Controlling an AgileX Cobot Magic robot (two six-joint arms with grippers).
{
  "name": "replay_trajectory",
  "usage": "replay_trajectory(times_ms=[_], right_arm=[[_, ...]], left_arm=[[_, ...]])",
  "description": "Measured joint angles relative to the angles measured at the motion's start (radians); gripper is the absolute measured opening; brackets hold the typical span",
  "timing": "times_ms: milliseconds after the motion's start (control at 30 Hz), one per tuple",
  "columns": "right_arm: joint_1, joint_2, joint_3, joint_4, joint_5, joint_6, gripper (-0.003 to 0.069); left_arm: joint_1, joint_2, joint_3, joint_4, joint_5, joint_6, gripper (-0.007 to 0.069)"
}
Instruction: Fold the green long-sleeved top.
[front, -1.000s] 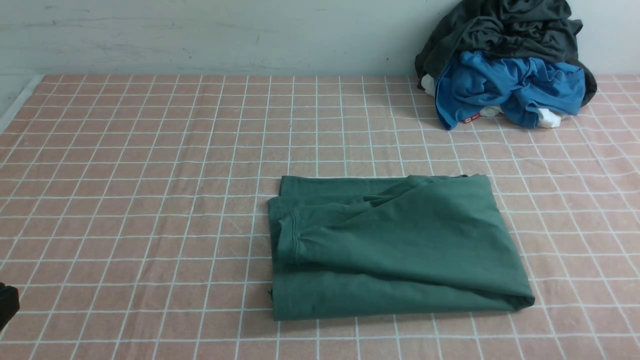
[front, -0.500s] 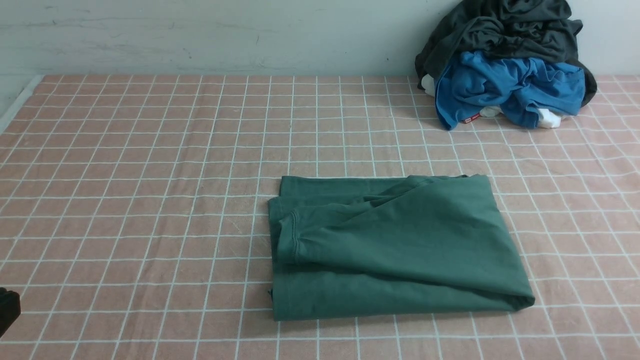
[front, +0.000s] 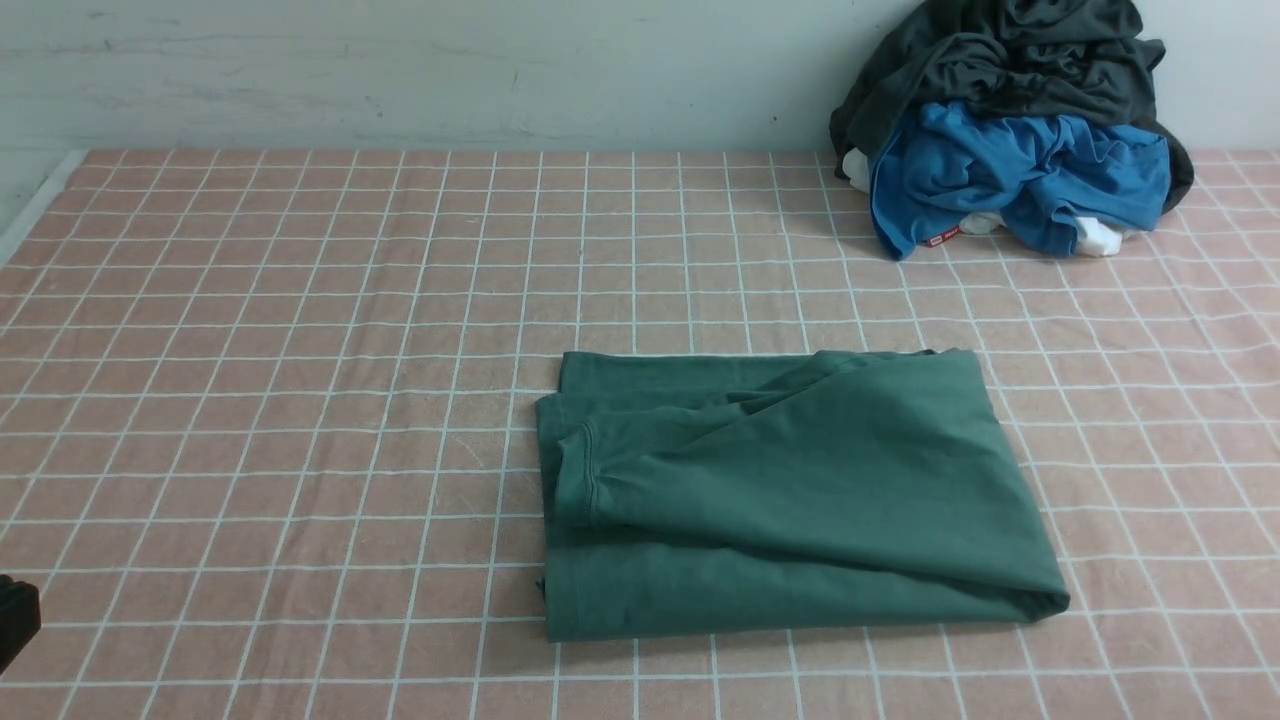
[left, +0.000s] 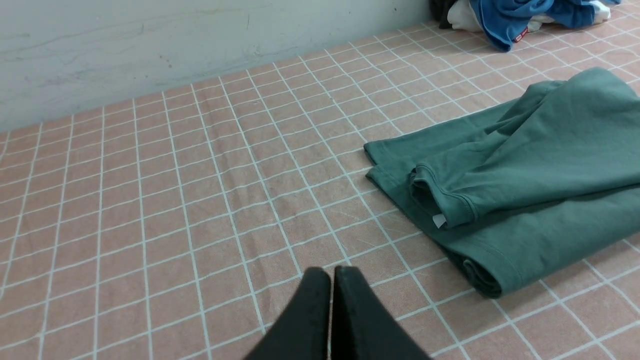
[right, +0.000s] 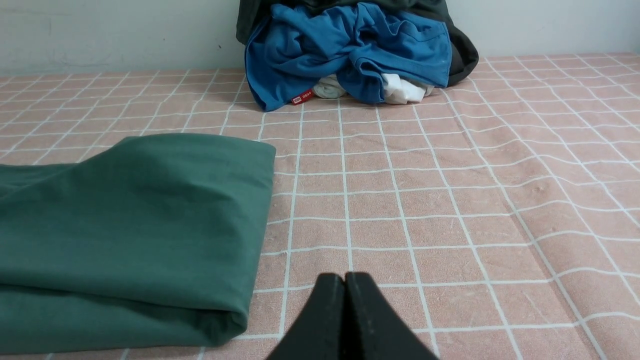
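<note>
Green long-sleeved top (front: 800, 500) folded into a rough rectangle, flat on the pink checked tablecloth (front: 300, 350), a little right of centre and toward the near edge. Several layers stacked; one ribbed cuff (front: 580, 475) lying on top at the left side, sleeve running diagonally across the upper layer. Rounded fold along the right side, hem edges along the near and left sides. Small white label (left: 439, 220) peeking out under the cuff in the left wrist view.

Left gripper (left: 331, 274) pressed shut, black fingers (left: 312, 300) meeting with no gap, nothing between them; high over bare cloth, well apart from the top's left edge. In the front view only a dark sliver of the left arm at the lower left border.

Right gripper (right: 345, 279) likewise pressed shut and empty, fingers (right: 365, 310) together above the cloth, near the top's right folded corner but not touching it. Not seen in the front view.

Far right corner, against the pale wall (front: 450, 70): heap of clothes, dark grey-black garment (front: 1000, 60) on top and behind, bright blue garment (front: 1010, 170) in front with a small red tag (front: 942, 236), bits of white fabric (front: 1098, 238) underneath. Heap well apart from the top.
</note>
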Motion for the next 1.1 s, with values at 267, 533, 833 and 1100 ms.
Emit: replay_trajectory(times_ms=[267,533,833,1100], right_arm=[[0.000,0.000,0.000,0.000,0.000,0.001,-0.0014],[0.000,0.000,0.000,0.000,0.000,0.001,-0.0014],[0.000,0.000,0.000,0.000,0.000,0.001,-0.0014],[0.000,0.000,0.000,0.000,0.000,0.001,-0.0014]], left_arm=[[0.000,0.000,0.000,0.000,0.000,0.000,-0.0003],[0.000,0.000,0.000,0.037,0.000,0.002,-0.0003],[0.000,0.000,0.013,0.027,-0.106,0.002,-0.0003],[0.135,-0.055,0.190,-0.022,-0.329,0.002,-0.0003]])
